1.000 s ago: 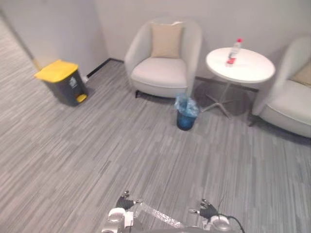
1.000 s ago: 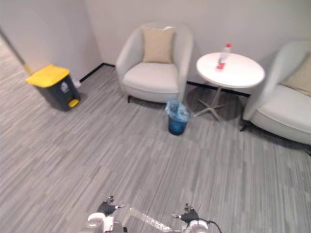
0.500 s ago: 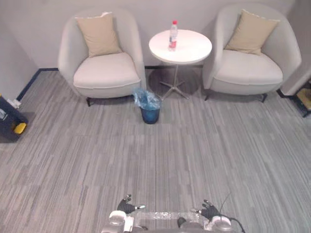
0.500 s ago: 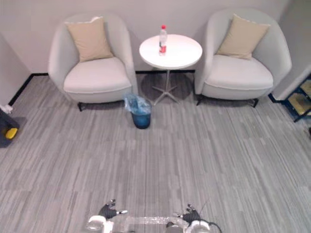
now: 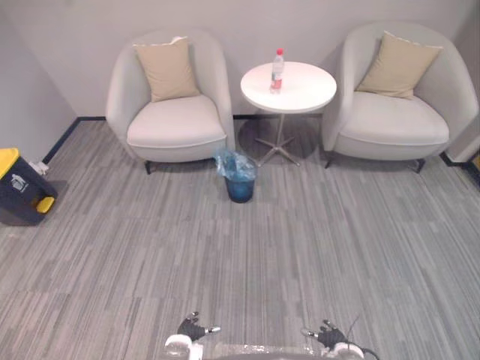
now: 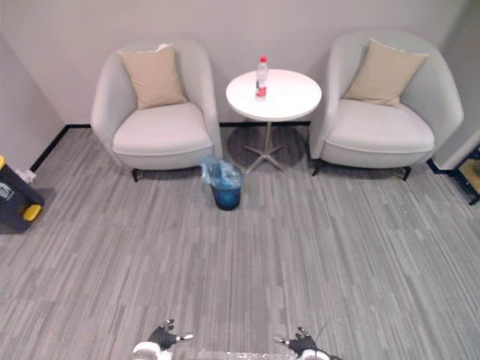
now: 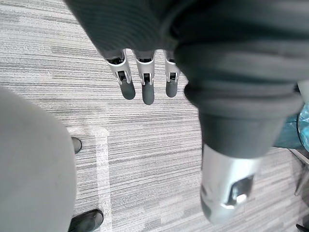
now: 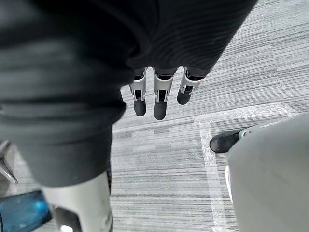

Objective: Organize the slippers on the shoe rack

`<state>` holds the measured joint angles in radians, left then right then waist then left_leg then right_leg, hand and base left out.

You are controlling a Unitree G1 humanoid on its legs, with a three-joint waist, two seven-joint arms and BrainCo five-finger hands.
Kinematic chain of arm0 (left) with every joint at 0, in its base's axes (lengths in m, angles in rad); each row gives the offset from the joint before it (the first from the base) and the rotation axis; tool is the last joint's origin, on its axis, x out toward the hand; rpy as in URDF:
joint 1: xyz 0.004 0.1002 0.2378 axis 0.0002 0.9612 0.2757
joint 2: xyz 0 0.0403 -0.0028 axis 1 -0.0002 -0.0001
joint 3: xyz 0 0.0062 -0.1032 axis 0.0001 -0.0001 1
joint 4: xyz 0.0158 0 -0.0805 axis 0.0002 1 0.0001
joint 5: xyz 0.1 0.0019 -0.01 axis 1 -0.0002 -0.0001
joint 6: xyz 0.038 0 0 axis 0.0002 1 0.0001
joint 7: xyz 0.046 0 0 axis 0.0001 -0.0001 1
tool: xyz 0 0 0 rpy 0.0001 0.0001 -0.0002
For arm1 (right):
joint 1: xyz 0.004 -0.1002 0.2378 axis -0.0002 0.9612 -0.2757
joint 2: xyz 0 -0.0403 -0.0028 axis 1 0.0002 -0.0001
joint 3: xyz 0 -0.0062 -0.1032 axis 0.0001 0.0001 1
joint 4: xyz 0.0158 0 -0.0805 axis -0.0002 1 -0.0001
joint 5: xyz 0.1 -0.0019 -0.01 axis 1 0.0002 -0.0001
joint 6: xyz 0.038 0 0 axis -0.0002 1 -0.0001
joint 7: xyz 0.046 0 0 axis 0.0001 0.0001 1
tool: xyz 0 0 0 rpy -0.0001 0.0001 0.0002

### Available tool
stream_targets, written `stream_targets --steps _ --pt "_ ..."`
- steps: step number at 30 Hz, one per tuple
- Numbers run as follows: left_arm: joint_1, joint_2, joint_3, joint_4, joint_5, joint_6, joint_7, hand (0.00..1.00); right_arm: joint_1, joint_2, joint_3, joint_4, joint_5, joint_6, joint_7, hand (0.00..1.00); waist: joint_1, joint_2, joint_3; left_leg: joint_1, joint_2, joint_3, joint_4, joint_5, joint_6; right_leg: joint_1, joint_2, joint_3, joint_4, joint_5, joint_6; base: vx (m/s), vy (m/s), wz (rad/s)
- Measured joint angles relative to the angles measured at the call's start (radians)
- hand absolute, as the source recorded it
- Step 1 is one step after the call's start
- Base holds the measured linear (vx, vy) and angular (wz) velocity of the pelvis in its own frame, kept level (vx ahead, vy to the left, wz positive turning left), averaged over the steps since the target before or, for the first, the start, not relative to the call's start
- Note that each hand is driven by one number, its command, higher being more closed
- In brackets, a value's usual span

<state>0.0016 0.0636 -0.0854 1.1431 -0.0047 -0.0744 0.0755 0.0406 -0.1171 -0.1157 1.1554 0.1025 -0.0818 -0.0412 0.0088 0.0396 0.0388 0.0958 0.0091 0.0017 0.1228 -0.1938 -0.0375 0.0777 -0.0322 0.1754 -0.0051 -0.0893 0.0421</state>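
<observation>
My left hand (image 5: 192, 330) and right hand (image 5: 330, 334) hang low at the bottom edge of the eye views, over grey striped carpet. In the left wrist view the left hand's fingers (image 7: 143, 86) are straight and its thumb (image 7: 227, 193) stands apart, with nothing held. The right hand's fingers (image 8: 159, 99) are also straight and empty above the carpet. At the far right edge of the right eye view sits a corner of a dark blue frame (image 6: 472, 174); I cannot tell what it is.
Two pale armchairs (image 5: 174, 127) (image 5: 394, 116) with tan cushions flank a round white table (image 5: 289, 85) carrying a bottle (image 5: 277, 70). A small blue bin (image 5: 238, 180) stands before them. A yellow-lidded bin (image 5: 19, 187) is at the left wall.
The camera has swung: first far to the right, then slightly back left, so the whole room has shifted. Both hands hang as before, empty.
</observation>
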Motion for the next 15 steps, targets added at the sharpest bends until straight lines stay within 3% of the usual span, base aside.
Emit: stream_targets --steps 10,15 --pt "0.016 0.005 0.062 0.009 -0.001 0.000 -0.001 0.00 0.016 -0.001 -0.034 0.000 0.020 0.001 0.002 0.00 0.001 -0.013 -0.001 0.013 0.001 -0.017 -0.008 0.006 0.009 0.028 -0.001 -0.016 -0.037 0.045 0.000 -0.08 -0.033 0.02" --pt "0.019 0.010 0.067 0.009 -0.019 0.000 -0.002 0.00 0.020 -0.002 -0.038 0.000 0.020 0.001 0.002 0.00 0.004 -0.020 0.002 0.018 0.008 -0.015 -0.039 0.037 0.010 0.028 -0.002 -0.025 -0.056 0.080 -0.002 -0.12 -0.043 -0.01"
